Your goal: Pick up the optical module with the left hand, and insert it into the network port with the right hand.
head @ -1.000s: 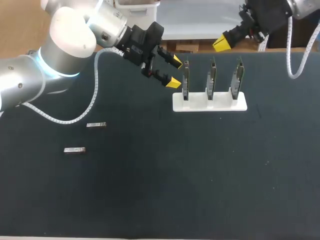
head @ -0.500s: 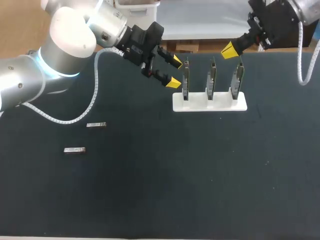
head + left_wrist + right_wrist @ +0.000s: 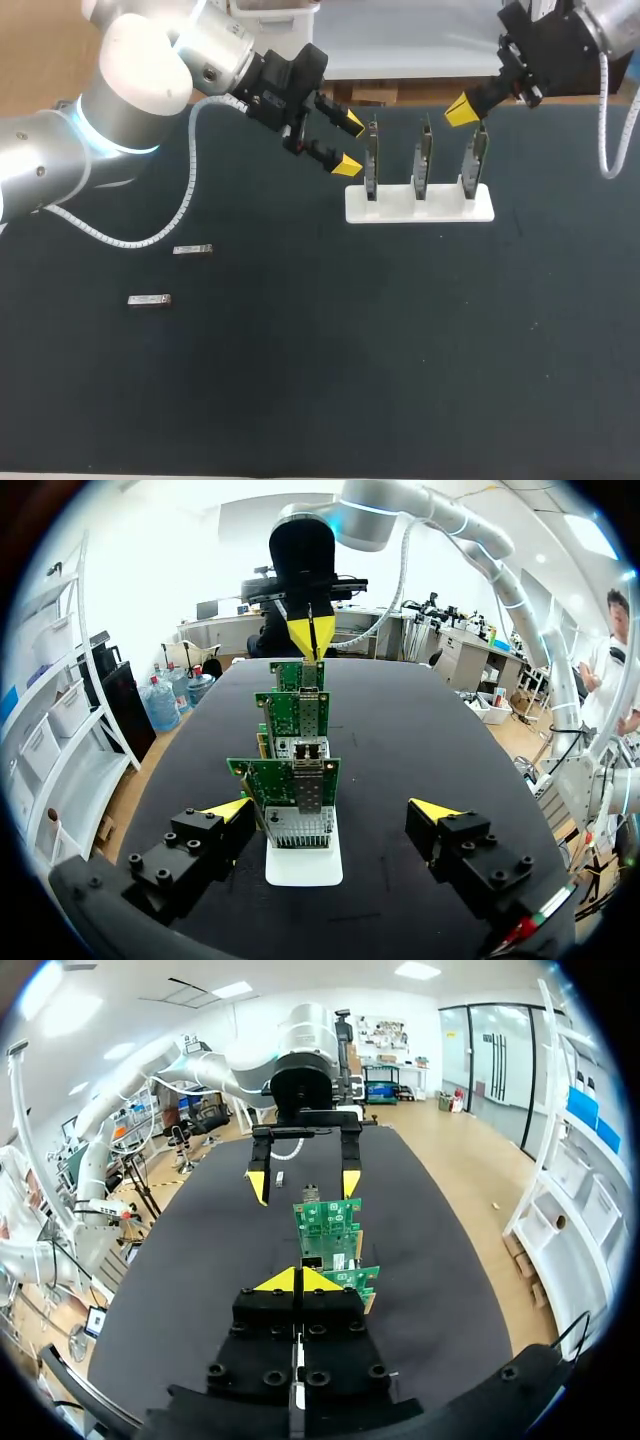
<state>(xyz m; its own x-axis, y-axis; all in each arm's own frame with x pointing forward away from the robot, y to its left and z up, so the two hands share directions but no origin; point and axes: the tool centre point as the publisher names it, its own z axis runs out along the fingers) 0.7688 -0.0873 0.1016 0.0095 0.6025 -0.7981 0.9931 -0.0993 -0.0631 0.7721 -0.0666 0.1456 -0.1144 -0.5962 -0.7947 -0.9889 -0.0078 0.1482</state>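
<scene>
Edging nearer over the last second, the right tool (image 3: 461,108) now hangs just beside the top of the rightmost of 3 upright green circuit boards (image 3: 424,160). Its yellow tips are pressed together with nothing between them.

The boards stand in a row in a white slotted stand (image 3: 420,210) on the black bench (image 3: 330,380). The left tool (image 3: 350,144) has kept its place just beside the leftmost board, spread wide and holding nothing. In the left wrist view the row of boards lines up ahead between its fingers (image 3: 228,808), with a silver metal port cage (image 3: 300,827) on the closest board.

2 small silver oblong optical modules lie flat on the bench, well apart from the stand on the left arm's side: the farther module (image 3: 192,249) and the nearer module (image 3: 149,299).
</scene>
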